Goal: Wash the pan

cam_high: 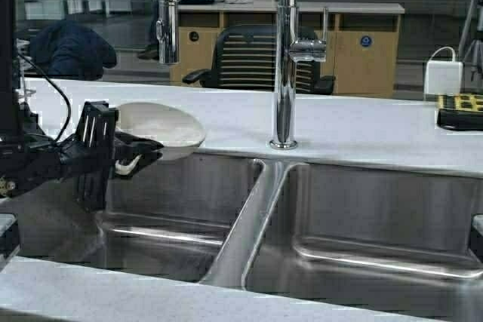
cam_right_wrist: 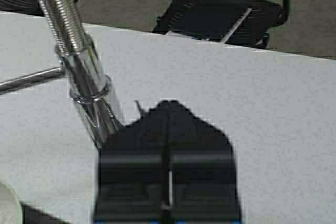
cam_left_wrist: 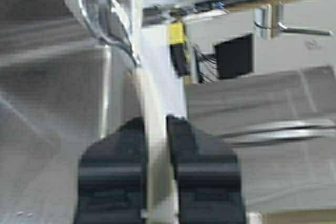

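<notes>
The pan (cam_high: 162, 130) is off-white, round and shallow. It is held tilted above the back left part of the left sink basin (cam_high: 166, 220), close to the counter edge. My left gripper (cam_high: 139, 154) is shut on its handle. In the left wrist view the fingers (cam_left_wrist: 118, 156) clamp the pan's pale handle between them. My right gripper (cam_right_wrist: 168, 109) is shut and empty. It shows in its own wrist view, facing the white counter beside the faucet. A sliver of the pan (cam_right_wrist: 7, 207) shows there too.
A tall chrome faucet (cam_high: 284, 58) stands behind the divider (cam_high: 245, 216), its sprayer head (cam_high: 167, 32) hanging above the pan. The right basin (cam_high: 370, 231) lies to the right. A white charger (cam_high: 443, 77) and a yellow-black object (cam_high: 460, 109) sit on the counter's far right.
</notes>
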Tool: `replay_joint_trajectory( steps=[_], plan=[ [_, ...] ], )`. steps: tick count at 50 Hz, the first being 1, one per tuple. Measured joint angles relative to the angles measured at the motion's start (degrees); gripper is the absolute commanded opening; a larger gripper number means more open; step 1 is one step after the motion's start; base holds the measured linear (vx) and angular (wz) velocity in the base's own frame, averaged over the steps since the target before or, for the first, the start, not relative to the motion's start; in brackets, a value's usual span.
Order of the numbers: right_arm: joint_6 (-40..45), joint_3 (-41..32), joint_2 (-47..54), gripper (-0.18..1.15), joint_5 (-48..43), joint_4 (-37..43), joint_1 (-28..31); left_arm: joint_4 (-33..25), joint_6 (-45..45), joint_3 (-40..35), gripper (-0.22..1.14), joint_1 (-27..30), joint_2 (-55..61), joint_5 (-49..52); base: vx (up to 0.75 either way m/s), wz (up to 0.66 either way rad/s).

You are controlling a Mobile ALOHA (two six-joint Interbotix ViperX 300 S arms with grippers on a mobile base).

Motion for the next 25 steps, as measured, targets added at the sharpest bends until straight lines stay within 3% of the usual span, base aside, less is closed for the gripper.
replay_joint_trajectory(
  steps=[6, 13, 25],
  plan=[
    [0.3, 3.6, -3.3, 0.06, 0.1, 0.0, 0.0, -3.1, -2.2, 3.8, 0.02, 0.1, -2.1, 6.1, 0.0, 0.0],
    [0.3, 6.9, -6.6, 0.06, 2.5, 0.2, 0.4, -2.4, -7.6, 5.5, 0.02, 0.4, -2.5, 8.2, 0.0, 0.0],
    [0.0, 11.6, -15.4, 0.06, 13.1, 0.1, 1.9, 2.9, -16.4, 1.7, 0.02, -0.1, 3.2, -3.4, 0.0, 0.0]
  ],
)
